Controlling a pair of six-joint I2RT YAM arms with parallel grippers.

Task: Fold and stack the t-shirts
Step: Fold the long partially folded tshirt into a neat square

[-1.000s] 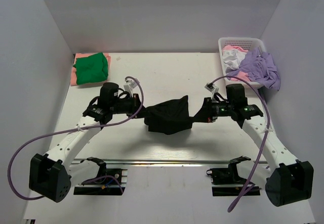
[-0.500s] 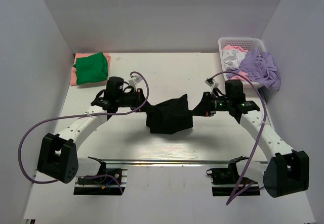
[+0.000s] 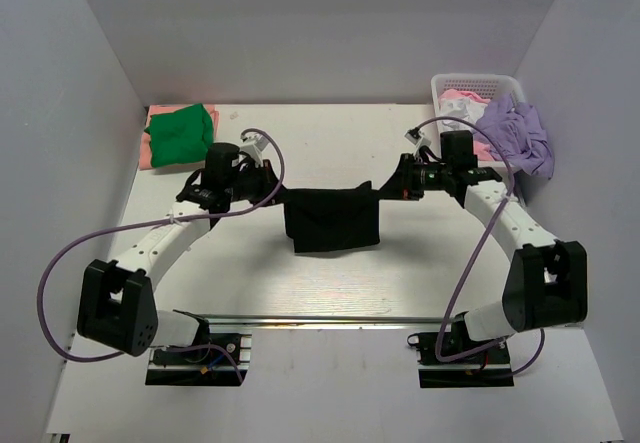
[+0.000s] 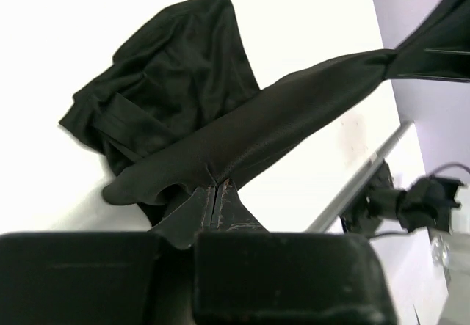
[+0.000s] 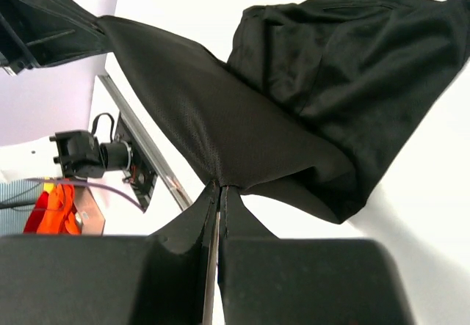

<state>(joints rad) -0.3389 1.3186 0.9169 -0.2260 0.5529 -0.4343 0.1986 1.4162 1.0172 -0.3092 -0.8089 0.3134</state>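
Observation:
A black t-shirt [image 3: 331, 220] hangs stretched between both grippers above the middle of the table, its lower part draping onto the surface. My left gripper [image 3: 277, 195] is shut on its left top corner; in the left wrist view the cloth [image 4: 220, 141] runs taut from my pinched jaws [image 4: 218, 185] to the other gripper. My right gripper [image 3: 385, 191] is shut on the right top corner, and the cloth [image 5: 294, 97] spreads away from my closed jaws [image 5: 221, 185]. A folded green t-shirt [image 3: 182, 132] lies on a salmon-pink one [image 3: 147, 148] at the back left.
A white lattice basket [image 3: 478, 87] stands at the back right, holding a lavender t-shirt [image 3: 517, 133] that spills over its rim, with white [image 3: 455, 111] and pale pink [image 3: 462, 94] cloth beside it. A metal rail [image 3: 330, 318] runs along the table's near side.
Both grippers have moved towards the back of the table, pulling the black t-shirt's top edge straight. The bunched cloth now hangs as a flat rectangle.

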